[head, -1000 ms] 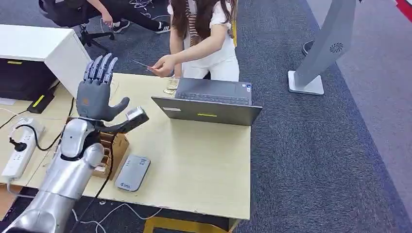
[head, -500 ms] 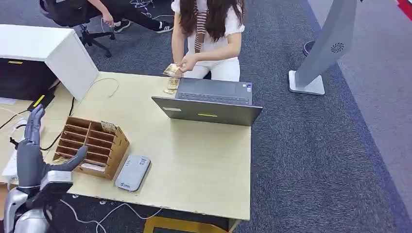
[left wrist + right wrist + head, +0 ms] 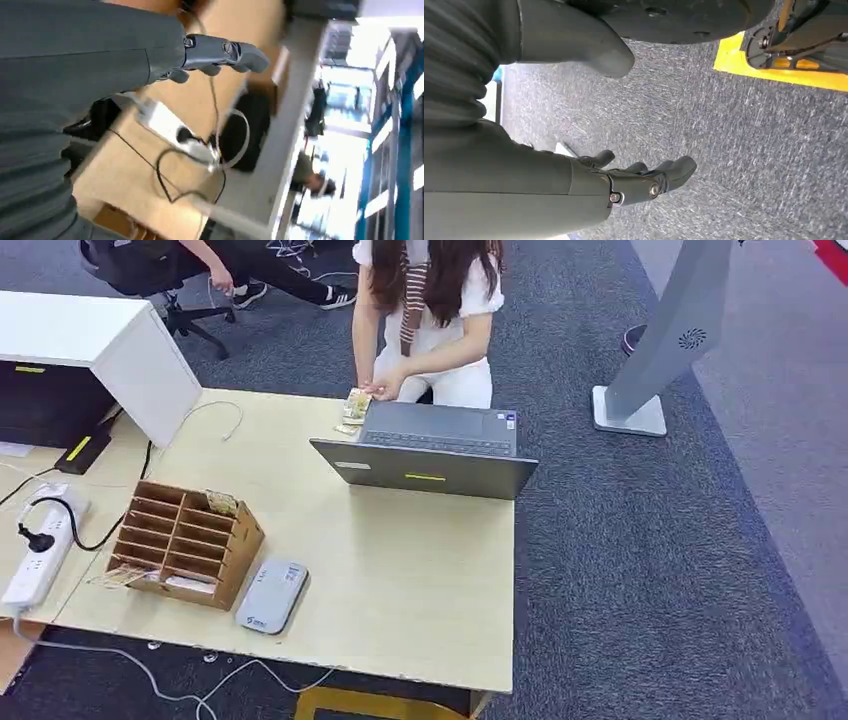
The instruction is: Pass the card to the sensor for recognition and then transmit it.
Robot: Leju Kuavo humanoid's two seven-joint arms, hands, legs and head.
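Now: left hand (image 3: 220, 52) fingers straight, holding nothing, over pale wooden table (image 3: 420, 580) | right hand (image 3: 644, 182) loose, holding nothing, over carpet | small cards (image 3: 357, 403) under person's hand (image 3: 385, 390), beside grey laptop (image 3: 430, 450) | flat grey sensor box (image 3: 272, 596) beside brown wooden sorter box (image 3: 185, 540) | risk: far reach past laptop, could knock lid.

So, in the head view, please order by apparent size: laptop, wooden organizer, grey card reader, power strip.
Largest to smallest:
1. laptop
2. wooden organizer
3. grey card reader and power strip: they look about alike, so I do not rank them.
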